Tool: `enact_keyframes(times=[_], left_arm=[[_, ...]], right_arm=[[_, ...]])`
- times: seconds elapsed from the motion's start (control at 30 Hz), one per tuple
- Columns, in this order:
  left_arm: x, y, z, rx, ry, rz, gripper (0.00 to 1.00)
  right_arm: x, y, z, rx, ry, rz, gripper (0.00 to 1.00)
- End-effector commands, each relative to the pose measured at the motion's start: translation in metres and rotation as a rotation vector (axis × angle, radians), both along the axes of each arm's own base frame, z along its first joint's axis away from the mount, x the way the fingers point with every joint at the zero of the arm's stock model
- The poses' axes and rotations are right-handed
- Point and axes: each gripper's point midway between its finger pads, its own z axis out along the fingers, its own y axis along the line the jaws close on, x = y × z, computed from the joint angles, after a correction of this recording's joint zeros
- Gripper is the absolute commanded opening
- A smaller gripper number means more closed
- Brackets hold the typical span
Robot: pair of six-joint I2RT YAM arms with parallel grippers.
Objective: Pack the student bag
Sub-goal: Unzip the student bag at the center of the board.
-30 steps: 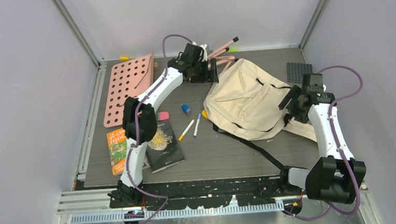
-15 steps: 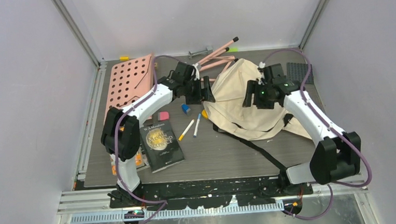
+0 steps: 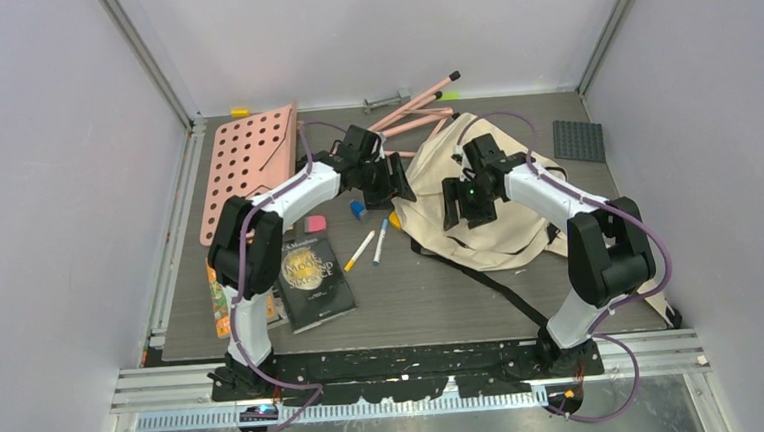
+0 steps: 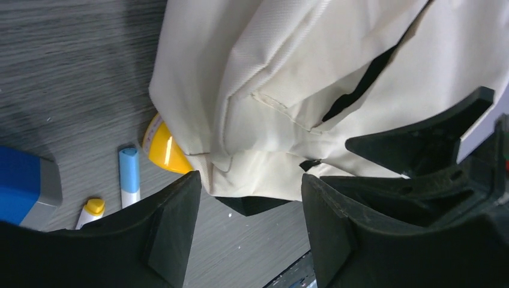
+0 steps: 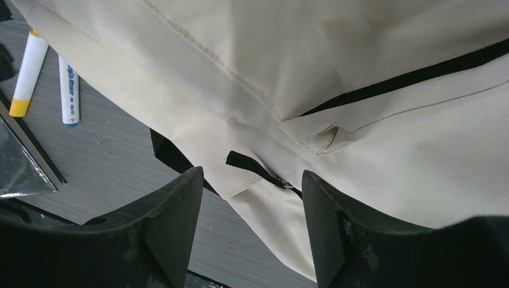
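Note:
The cream-beige student bag (image 3: pixel 504 224) lies flat on the dark table right of centre, zippers shut, a black strap (image 3: pixel 498 289) trailing toward the front. My left gripper (image 3: pixel 393 187) is open at the bag's left edge; in the left wrist view (image 4: pixel 251 231) the bag's corner (image 4: pixel 270 102) lies just beyond the fingertips. My right gripper (image 3: pixel 463 209) is open over the bag's left part; in the right wrist view (image 5: pixel 252 231) a black zipper pull tab (image 5: pixel 255 168) sits between the spread jaws, untouched.
Two marker pens (image 3: pixel 370 245), a blue sharpener (image 3: pixel 358 209), a pink eraser (image 3: pixel 315 223) and a yellow object (image 4: pixel 163 147) lie left of the bag. Two books (image 3: pixel 312 280) lie front left, a pink perforated board (image 3: pixel 245 164) back left, pink tubes (image 3: pixel 421 103) behind, a grey plate (image 3: pixel 579 139) back right.
Both arms swung in toward the bag. The left gripper came forward from the pink tubes at the back; the right gripper moved left from the bag's right side to its left part.

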Motion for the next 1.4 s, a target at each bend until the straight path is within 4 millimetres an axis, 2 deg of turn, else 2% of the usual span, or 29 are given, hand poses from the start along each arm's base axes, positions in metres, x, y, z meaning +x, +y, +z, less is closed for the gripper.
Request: enact_keyframes(times=[0.0, 0.13, 0.23, 0.33, 0.5, 0.63, 0.7, 0.83, 0.97, 1.0, 1.03, 1.13, 1.17, 1.37], left_arm=[[0.015, 0.003, 0.013, -0.015, -0.015, 0.051, 0.64], [0.021, 0.004, 0.01, -0.036, -0.01, 0.068, 0.62], [0.022, -0.002, 0.008, -0.07, 0.005, 0.056, 0.58], [0.018, -0.012, 0.01, -0.12, 0.026, 0.028, 0.53], [0.019, -0.007, 0.0, -0.081, 0.018, 0.03, 0.53], [0.017, -0.01, -0.007, -0.082, 0.039, 0.013, 0.51], [0.016, -0.011, -0.007, -0.077, 0.031, 0.0, 0.46], [0.016, -0.009, -0.012, -0.049, 0.032, -0.008, 0.27], [0.018, -0.008, -0.012, -0.041, 0.026, -0.003, 0.03], [0.02, -0.008, -0.009, -0.039, 0.017, -0.003, 0.0], [0.021, -0.007, -0.008, -0.036, 0.009, -0.004, 0.0], [0.027, -0.002, -0.001, 0.002, -0.028, -0.008, 0.0], [0.03, 0.0, 0.002, 0.018, -0.046, -0.006, 0.0], [0.057, 0.009, 0.021, 0.054, -0.131, 0.024, 0.0]], right_arm=[[0.009, 0.007, 0.011, 0.001, -0.063, 0.06, 0.65], [0.003, 0.01, 0.003, 0.013, -0.038, 0.08, 0.59], [-0.001, 0.014, -0.002, 0.006, -0.028, 0.103, 0.56], [-0.007, 0.014, -0.006, -0.013, -0.016, 0.115, 0.56], [-0.011, 0.015, -0.016, -0.04, -0.012, 0.126, 0.59], [-0.008, 0.013, -0.028, -0.081, 0.0, 0.113, 0.57], [-0.005, 0.013, -0.03, -0.097, -0.002, 0.114, 0.53], [-0.002, 0.009, -0.034, -0.144, -0.009, 0.106, 0.47], [-0.002, 0.005, -0.036, -0.17, -0.011, 0.096, 0.34], [-0.002, 0.005, -0.035, -0.173, -0.014, 0.094, 0.29], [-0.001, 0.004, -0.033, -0.178, -0.025, 0.09, 0.25], [0.001, 0.003, -0.026, -0.184, -0.047, 0.083, 0.05], [0.002, 0.002, -0.022, -0.186, -0.059, 0.079, 0.02], [-0.005, -0.003, 0.003, -0.177, -0.103, 0.06, 0.01]])
